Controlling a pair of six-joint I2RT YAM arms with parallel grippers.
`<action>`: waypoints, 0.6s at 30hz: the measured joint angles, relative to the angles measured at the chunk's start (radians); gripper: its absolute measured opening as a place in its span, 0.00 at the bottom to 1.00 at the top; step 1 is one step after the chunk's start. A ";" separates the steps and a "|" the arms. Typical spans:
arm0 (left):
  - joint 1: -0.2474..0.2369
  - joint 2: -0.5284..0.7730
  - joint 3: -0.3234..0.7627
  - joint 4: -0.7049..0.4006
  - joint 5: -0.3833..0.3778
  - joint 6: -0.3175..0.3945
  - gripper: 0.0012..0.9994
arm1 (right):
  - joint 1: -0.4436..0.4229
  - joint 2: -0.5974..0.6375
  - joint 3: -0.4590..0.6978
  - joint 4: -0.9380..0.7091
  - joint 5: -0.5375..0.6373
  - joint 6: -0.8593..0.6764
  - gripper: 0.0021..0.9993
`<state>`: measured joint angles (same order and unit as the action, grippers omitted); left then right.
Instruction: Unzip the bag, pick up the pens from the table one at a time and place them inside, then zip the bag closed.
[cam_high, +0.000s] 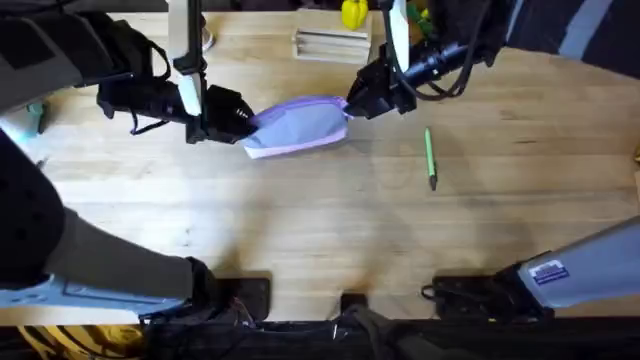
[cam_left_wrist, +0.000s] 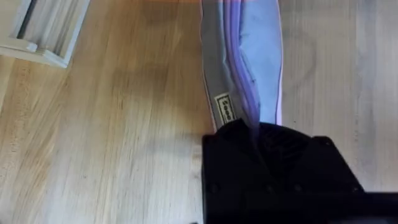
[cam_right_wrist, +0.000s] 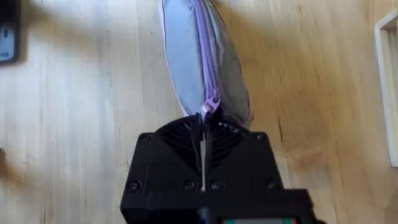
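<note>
- Gripping opposite ends of the bag (cam_high: 298, 126), upper centre of the frame, both grippers had jaws clamped: left gripper (cam_high: 243, 122), right gripper (cam_high: 352, 105).
- Pen (cam_high: 430, 158) lay right of centre on the worktop (cam_high: 320, 220).

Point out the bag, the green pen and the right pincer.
bag (cam_high: 300, 125): overhead view, middle of its lavender side.
green pen (cam_high: 430, 156): overhead view, middle of its barrel.
right pincer (cam_right_wrist: 204, 119): right wrist view, fingertips closed at the zipper pull.

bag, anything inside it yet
Cannot tell: the bag is zipped shut, so its inside is covered. One pen lies on the table, apart from it.
</note>
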<state>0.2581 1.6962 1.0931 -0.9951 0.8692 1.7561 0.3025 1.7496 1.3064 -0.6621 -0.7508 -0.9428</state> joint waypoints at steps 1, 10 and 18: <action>0.000 0.000 0.000 0.000 -0.001 0.000 0.04 | 0.001 0.000 0.000 0.000 -0.002 0.000 0.03; 0.000 0.000 0.000 0.000 -0.002 0.000 0.04 | 0.001 0.000 0.000 0.000 -0.017 0.021 0.03; 0.000 0.000 0.000 0.000 -0.004 0.000 0.04 | -0.002 0.000 0.000 0.008 -0.073 0.082 0.03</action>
<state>0.2581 1.6962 1.0931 -0.9951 0.8651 1.7561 0.3006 1.7493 1.3064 -0.6540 -0.8233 -0.8606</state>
